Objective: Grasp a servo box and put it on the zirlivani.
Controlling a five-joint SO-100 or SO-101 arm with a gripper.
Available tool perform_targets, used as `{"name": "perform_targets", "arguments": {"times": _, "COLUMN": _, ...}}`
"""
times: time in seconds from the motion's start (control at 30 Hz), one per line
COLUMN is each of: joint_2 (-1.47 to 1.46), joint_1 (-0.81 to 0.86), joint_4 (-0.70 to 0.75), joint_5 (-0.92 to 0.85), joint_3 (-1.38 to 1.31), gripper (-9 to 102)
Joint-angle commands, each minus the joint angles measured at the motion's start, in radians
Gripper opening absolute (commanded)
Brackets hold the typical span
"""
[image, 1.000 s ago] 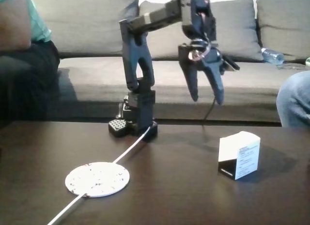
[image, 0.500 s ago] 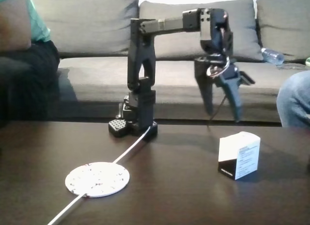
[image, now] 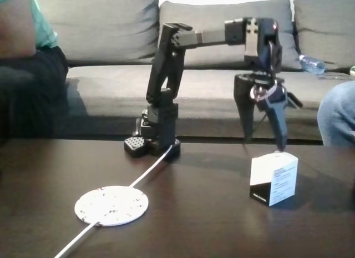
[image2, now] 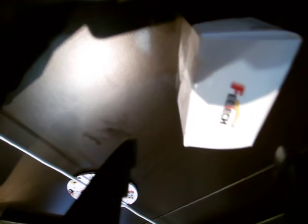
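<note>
As the black two-finger gripper (image: pixel 265 142) hangs with jaws spread wide, the small white cardboard servo box (image: pixel 273 177) stands just below on the dark table's (image: pixel 194 213) right; the speckled round disc, the zirlivani (image: pixel 111 205), lies well left.

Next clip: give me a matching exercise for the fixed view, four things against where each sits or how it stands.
Things:
1. servo box
2. disc
3. pincer
4. white cable

Places or states:
A. open, fingers pointing down, just above the box
B. on the table's right side, label facing the camera
C. runs from the arm's base toward the near left edge, passing the disc
D. flat on the table's left side, nothing but the cable on it

Pairs: 1-B, 2-D, 3-A, 4-C
</note>
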Motion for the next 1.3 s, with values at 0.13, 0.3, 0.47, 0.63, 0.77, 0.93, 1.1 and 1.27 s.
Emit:
{"name": "perform_targets", "arguments": {"times": 0.13, "joint_2": -0.032, "joint_1": 0.002, "joint_4": -0.026, "joint_5": 0.002, "joint_3": -0.044, "gripper": 36}}
{"name": "perform_targets", "arguments": {"times": 0.3, "joint_2": -0.063, "joint_1": 0.003, "joint_4": -0.064, "joint_5": 0.0, "joint_3": -0.044, "gripper": 36}}
{"name": "perform_targets", "arguments": {"times": 0.47, "joint_2": -0.084, "joint_1": -0.002, "joint_4": -0.066, "joint_5": 0.0, "joint_3": -0.044, "gripper": 36}}
{"name": "perform_targets", "arguments": {"times": 0.63, "joint_2": -0.115, "joint_1": 0.002, "joint_4": -0.086, "joint_5": 0.0, "joint_3": -0.058, "gripper": 36}}
{"name": "perform_targets", "arguments": {"times": 0.77, "joint_2": -0.144, "joint_1": 0.002, "joint_4": -0.084, "joint_5": 0.0, "joint_3": -0.077, "gripper": 35}}
{"name": "perform_targets", "arguments": {"times": 0.93, "joint_2": -0.158, "joint_1": 0.006, "joint_4": -0.086, "joint_5": 0.008, "joint_3": -0.078, "gripper": 35}}
{"name": "perform_targets", "arguments": {"times": 1.1, "joint_2": -0.152, "joint_1": 0.006, "joint_4": -0.087, "joint_5": 0.009, "joint_3": -0.078, "gripper": 21}}
{"name": "perform_targets", "arguments": {"times": 1.27, "joint_2": -0.147, "joint_1": 0.005, "joint_4": -0.104, "joint_5": 0.008, "joint_3": -0.077, "gripper": 18}}
